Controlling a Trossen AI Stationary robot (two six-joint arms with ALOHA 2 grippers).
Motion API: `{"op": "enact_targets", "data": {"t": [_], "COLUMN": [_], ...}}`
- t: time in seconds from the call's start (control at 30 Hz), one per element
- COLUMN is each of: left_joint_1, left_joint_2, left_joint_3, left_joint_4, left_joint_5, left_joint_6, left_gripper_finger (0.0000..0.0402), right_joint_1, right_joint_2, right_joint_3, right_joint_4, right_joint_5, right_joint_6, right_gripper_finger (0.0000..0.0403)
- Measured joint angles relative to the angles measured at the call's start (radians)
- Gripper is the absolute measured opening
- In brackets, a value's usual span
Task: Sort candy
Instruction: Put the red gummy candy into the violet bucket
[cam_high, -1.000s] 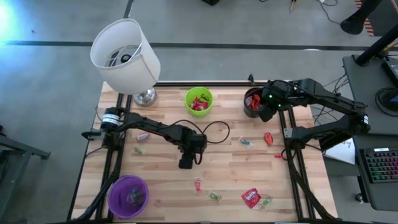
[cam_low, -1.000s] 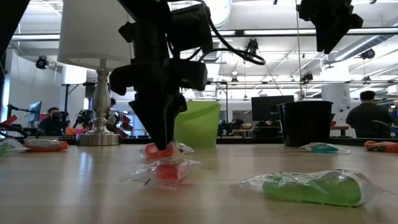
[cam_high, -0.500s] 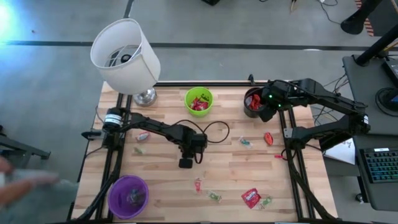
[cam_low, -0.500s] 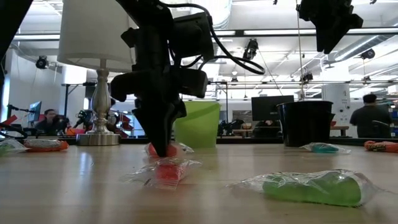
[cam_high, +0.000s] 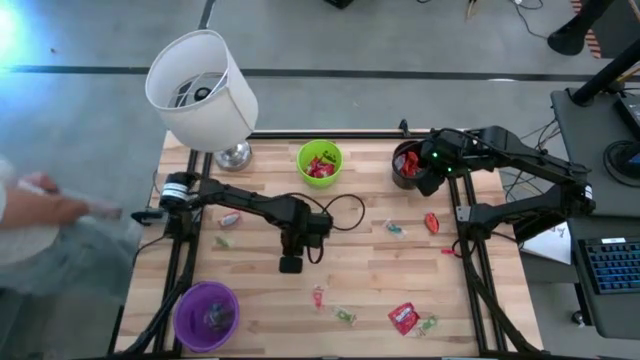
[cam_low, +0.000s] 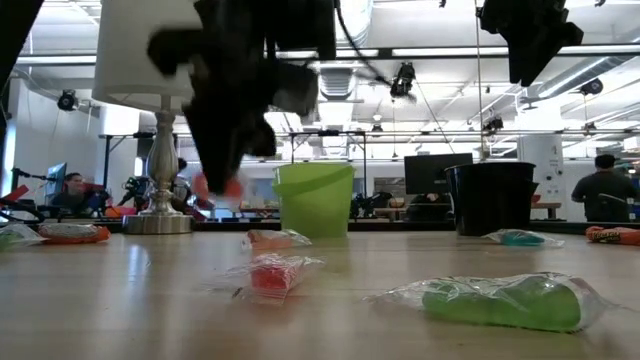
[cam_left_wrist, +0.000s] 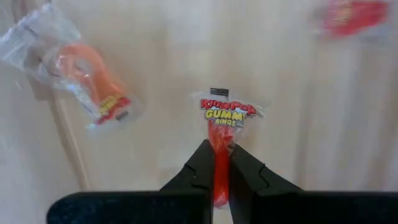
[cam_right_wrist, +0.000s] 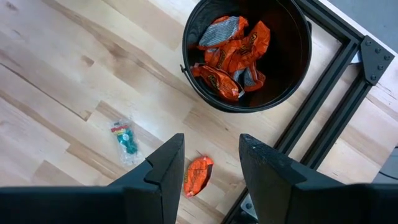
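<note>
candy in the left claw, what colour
Red gummy ring candy in a clear wrapper; left wrist view.

Lighting: bright, even, overhead; ceiling strip lights (cam_low: 470, 50) show in the low view's upper right. Glare: blue-white flare at the high view's upper-left corner. Blur: left arm (cam_low: 240, 90) smeared by motion, low view; person (cam_high: 45, 235) streaked at the high view's left edge; left wrist view soft in the background.

Green plastic cup (cam_high: 319, 163): table's 12 o'clock edge.
Round purple plastic cup (cam_high: 206, 315): 7 o'clock corner.
Black plastic cup (cam_high: 405, 166): 1 o'clock.
</note>
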Motion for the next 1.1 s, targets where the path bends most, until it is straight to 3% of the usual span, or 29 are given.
{"op": "enact_targets", "data": {"t": [0.27, 0.5, 1.1], "left_joint_1": [-0.071, -0.150, -0.353], "left_joint_2": [-0.098, -0.221, -0.448], "left_joint_3": [0.100, 0.094, 0.091], "left_joint_4": [-0.138, -0.156, -0.176], "left_joint_5": [0.058, 0.053, -0.181], "left_joint_6": [-0.077, -0.271, -0.816], "left_gripper_finger": [0.0002, 0.0001, 0.0001], "right_joint_1": [0.000, 0.000, 0.000], "right_joint_2": [0.000, 0.000, 0.000], "right_joint_3": [-0.006, -0.019, -0.023], "right_joint_4": [0.000, 0.000, 0.000], "right_joint_5": [0.000, 0.000, 0.001], "right_joint_6": [-0.007, -0.011, -0.087], "right_gripper_finger": [0.0146, 0.0146, 0.0146]}}
